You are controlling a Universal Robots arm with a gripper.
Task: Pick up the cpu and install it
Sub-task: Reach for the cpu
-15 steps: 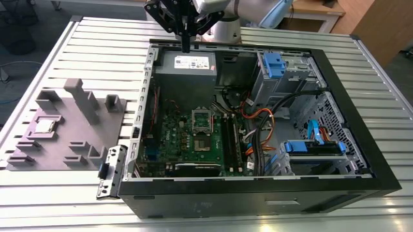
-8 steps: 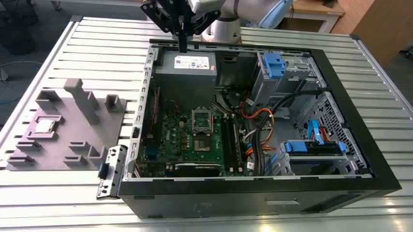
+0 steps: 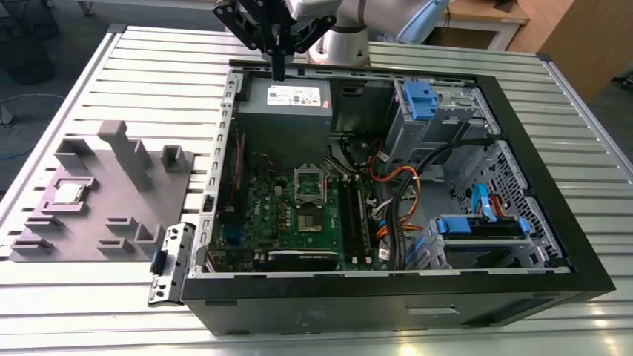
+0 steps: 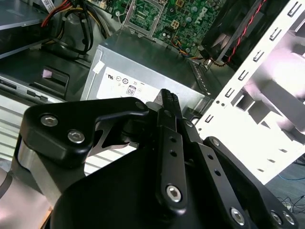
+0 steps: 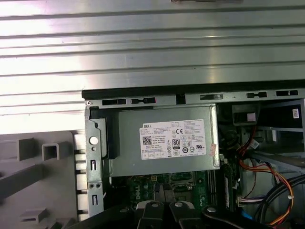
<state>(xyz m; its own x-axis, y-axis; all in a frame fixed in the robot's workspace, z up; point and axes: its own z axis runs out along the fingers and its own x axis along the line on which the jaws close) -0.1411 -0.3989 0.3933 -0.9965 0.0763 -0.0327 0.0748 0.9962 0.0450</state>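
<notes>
The cpu, a small square chip with a shiny silver top, lies in a recess of the grey plastic tray at the exterior view's left. My gripper hangs over the far edge of the open computer case, above the grey power supply, well away from the cpu. Its black fingers are shut together with nothing between them, as both wrist views show. The dark square socket sits on the green motherboard, with its silver metal frame raised beside it.
The black case lies on its side on a ribbed metal table. Cable bundles, blue drive brackets and the case's metal rim surround the board. Grey blocks stand up from the tray.
</notes>
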